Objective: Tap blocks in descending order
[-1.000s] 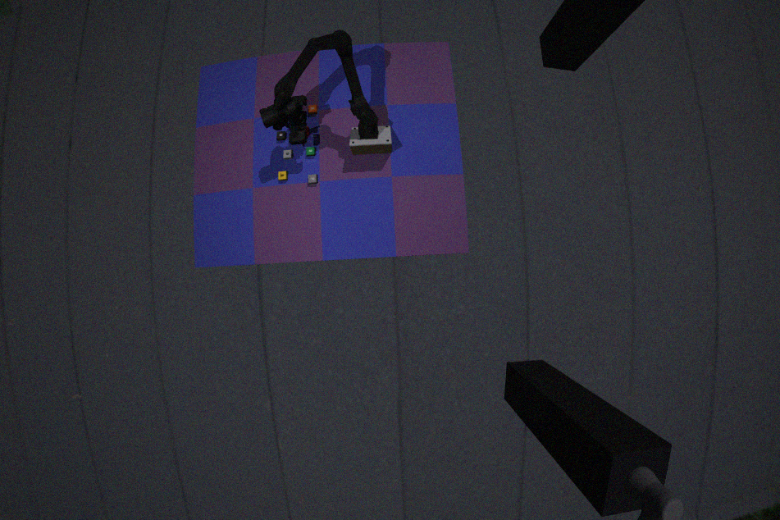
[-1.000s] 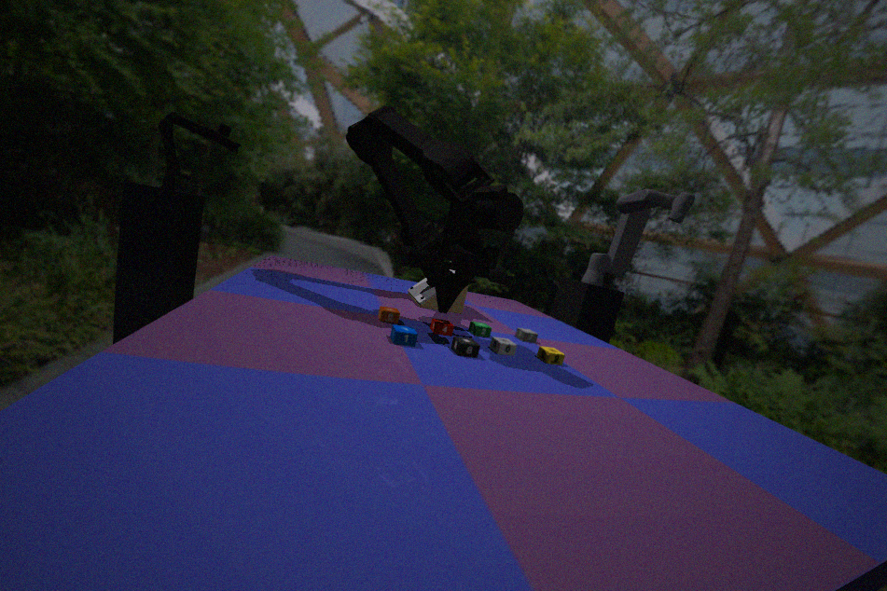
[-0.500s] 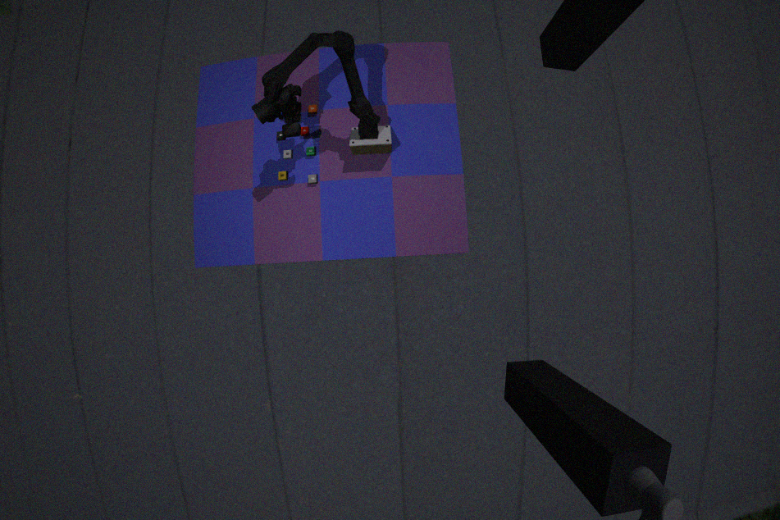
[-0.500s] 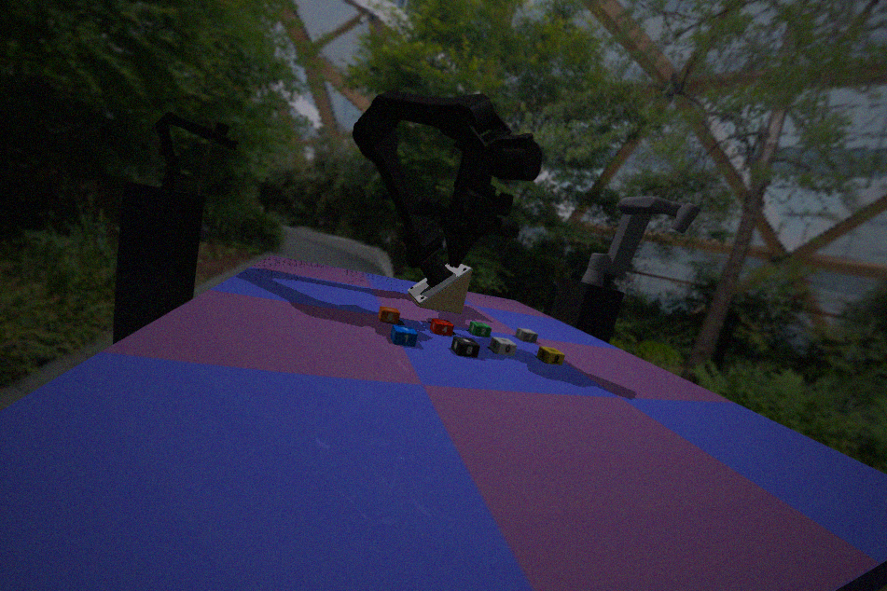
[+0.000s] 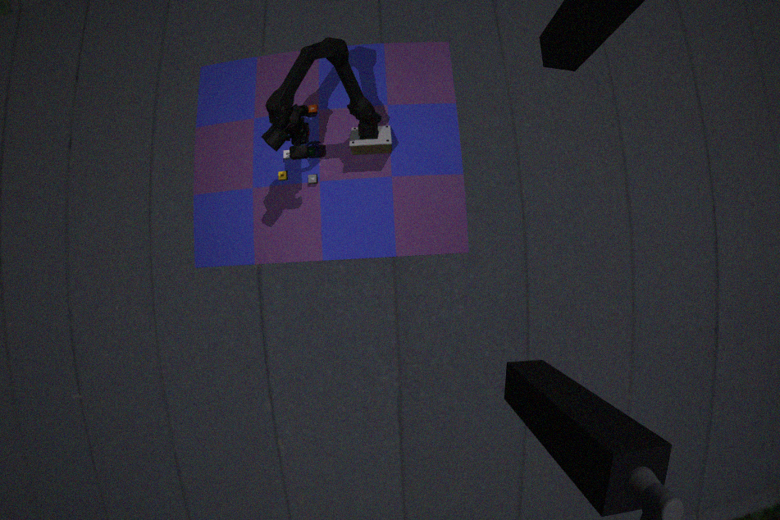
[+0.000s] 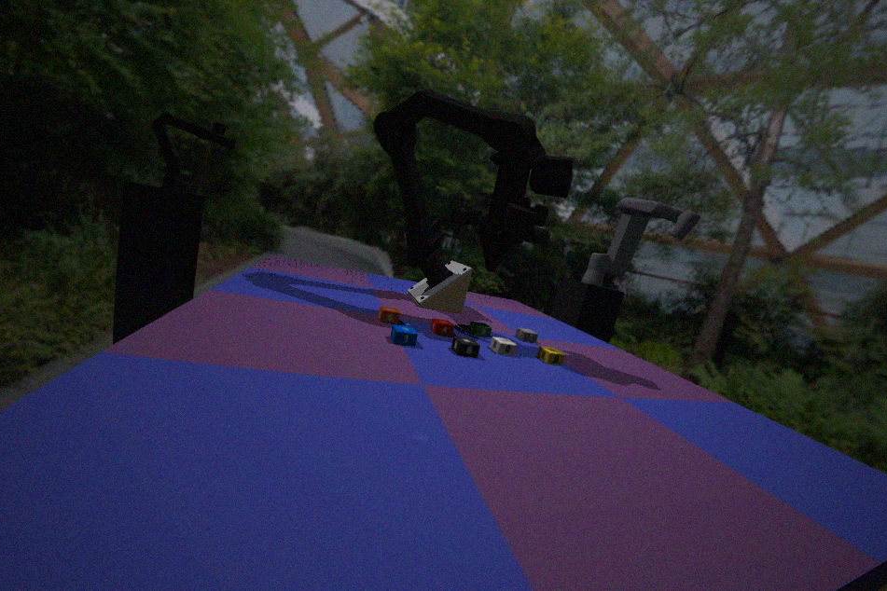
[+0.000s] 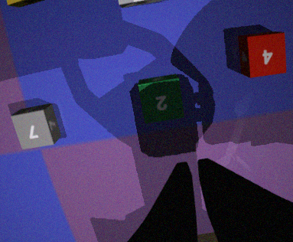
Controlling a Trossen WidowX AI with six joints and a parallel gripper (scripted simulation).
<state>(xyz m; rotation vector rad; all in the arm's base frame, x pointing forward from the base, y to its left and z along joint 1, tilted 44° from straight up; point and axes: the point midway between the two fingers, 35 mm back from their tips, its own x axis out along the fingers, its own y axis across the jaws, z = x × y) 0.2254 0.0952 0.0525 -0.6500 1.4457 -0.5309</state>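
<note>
My gripper (image 6: 491, 268) (image 7: 193, 171) is shut with nothing between its tips. It hangs above the blocks, and in the wrist view its tips are below and right of the green block. The green block (image 6: 479, 328) (image 7: 161, 101) shows a 2 and lies in shadow. The red block (image 6: 441, 326) (image 7: 268, 55) shows a 4. The grey block (image 5: 312, 179) (image 6: 525, 335) (image 7: 33, 130) shows a 7. The white block (image 5: 286, 154) (image 6: 502, 345), yellow block (image 5: 282, 175) (image 6: 550, 355), black block (image 6: 464, 347), blue block (image 6: 403, 336) and orange block (image 5: 312, 108) (image 6: 389, 314) have digits too small to read surely.
The arm's pale base (image 5: 371, 145) (image 6: 450, 294) stands on the blue and purple checkered table top (image 5: 427, 214) (image 6: 235, 446), beside the blocks. Dark pillars (image 5: 574, 429) (image 6: 157, 257) stand away from the table. The arm hides part of the block group in the top view.
</note>
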